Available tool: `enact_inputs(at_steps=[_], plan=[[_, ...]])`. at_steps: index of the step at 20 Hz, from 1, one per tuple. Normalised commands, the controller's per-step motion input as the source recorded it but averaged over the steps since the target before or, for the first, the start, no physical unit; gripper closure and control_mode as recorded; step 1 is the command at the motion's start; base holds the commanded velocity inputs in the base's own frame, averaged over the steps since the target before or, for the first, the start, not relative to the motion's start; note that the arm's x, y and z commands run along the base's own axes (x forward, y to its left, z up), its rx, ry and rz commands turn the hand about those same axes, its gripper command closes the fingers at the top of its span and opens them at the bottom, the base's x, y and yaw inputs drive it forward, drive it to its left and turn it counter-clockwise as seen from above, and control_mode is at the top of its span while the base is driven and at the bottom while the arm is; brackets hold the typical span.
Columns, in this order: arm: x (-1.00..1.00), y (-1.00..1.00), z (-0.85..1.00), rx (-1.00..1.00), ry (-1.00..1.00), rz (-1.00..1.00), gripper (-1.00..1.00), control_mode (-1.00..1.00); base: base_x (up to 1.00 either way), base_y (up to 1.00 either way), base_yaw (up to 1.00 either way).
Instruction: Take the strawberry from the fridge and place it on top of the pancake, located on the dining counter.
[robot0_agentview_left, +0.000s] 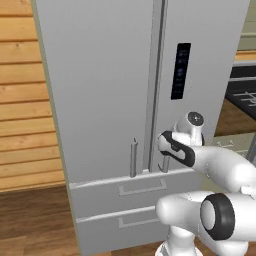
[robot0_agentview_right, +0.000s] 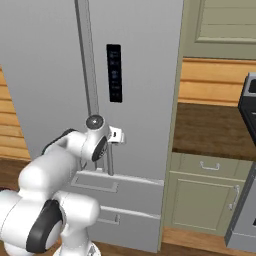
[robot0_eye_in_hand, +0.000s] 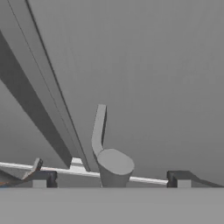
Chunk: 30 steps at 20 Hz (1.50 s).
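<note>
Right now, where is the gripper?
The gripper is at the fridge's right door handle, its top end between the open fingers, just above the drawers.

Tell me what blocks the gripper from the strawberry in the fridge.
The fridge doors are both closed, so they shut off its inside. The open gripper sits at the right door's handle, which stands between its fingertips, not yet clamped.

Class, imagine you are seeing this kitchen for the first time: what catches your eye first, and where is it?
The tall grey fridge, doors shut, dominates the scene, with a black display panel high on its right door. The white arm reaches to that door's bar handle, its open gripper straddling the handle's upper end.
</note>
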Motion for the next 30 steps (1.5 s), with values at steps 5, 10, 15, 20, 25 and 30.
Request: enact_inputs(at_steps=[5,10,15,20,25,30], plan=[[0.22,0.00,-0.10,0.00,0.00,0.00,-1.00,-1.00,0.00,0.00,0.00],[0.42,0.00,-0.13,0.00,0.00,0.00,-1.00,-1.00,0.00,0.00,0.00],[0.18,0.00,-0.18,0.00,-0.03,0.00,1.00,-1.00,0.00,0.00,0.00],[0.00,-0.10,-0.18,0.00,-0.03,0.00,1.00,-1.00,0.00,0.00,0.00],[-0.35,-0.28,-0.15,0.00,0.00,0.00,1.00,-1.00,0.00,0.00,0.00],[-0.82,-0.67,-0.06,0.00,0.00,0.00,1.00,-1.00,0.00,0.00,0.00]])
